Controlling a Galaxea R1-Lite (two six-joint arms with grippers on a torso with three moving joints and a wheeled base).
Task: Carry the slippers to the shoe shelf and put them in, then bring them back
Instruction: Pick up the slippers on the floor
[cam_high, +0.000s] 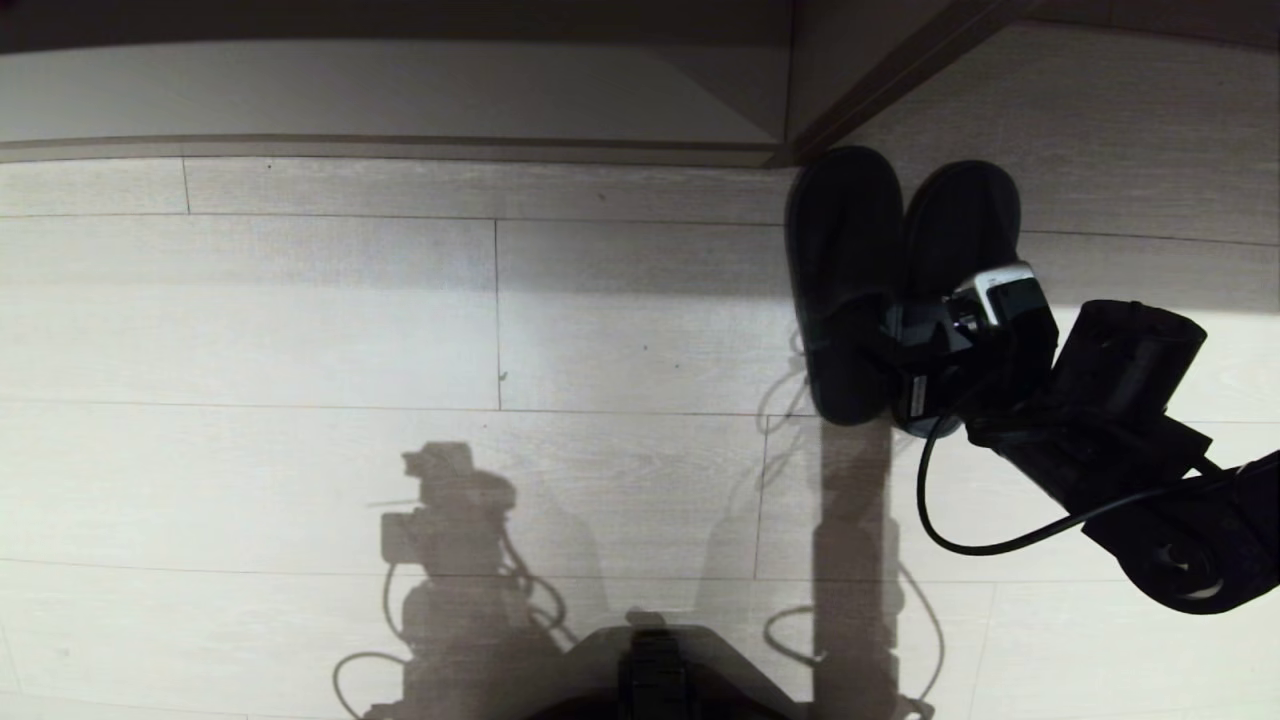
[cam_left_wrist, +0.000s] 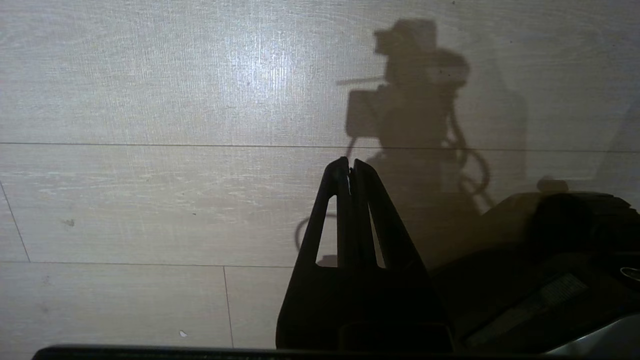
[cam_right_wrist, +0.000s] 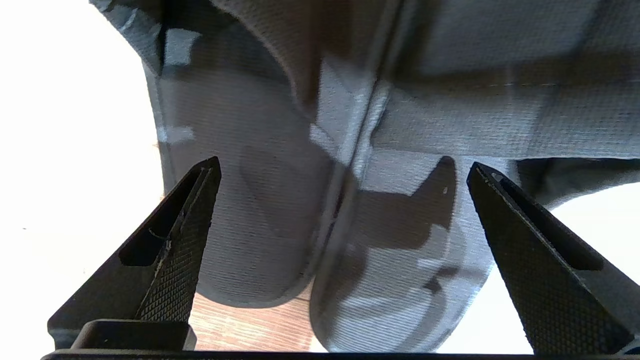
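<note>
I am hovering my right gripper (cam_right_wrist: 340, 210), jaws spread wide, over the slippers (cam_high: 895, 260) lying side by side upper right on the floor (cam_high: 400, 320).

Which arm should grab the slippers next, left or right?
Right. The right tool hangs open over the heels of the slippers, a finger on either side of the pair. The left tool is shut over bare floor.

You're looking at pale, whitish wood-grain floor planks (cam_high: 350, 310) with thin dark seams. At far right, the slippers (cam_high: 850, 260) read dark charcoal-grey, plain, with a fine woven texture up close. The right end effector (cam_right_wrist: 340, 250) is black, its pads (cam_right_wrist: 175, 260) cross-hatched. The left end effector (cam_left_wrist: 351, 167) is black too. The shoe shelf (cam_high: 400, 95) shows taupe trim around a pale board.
</note>
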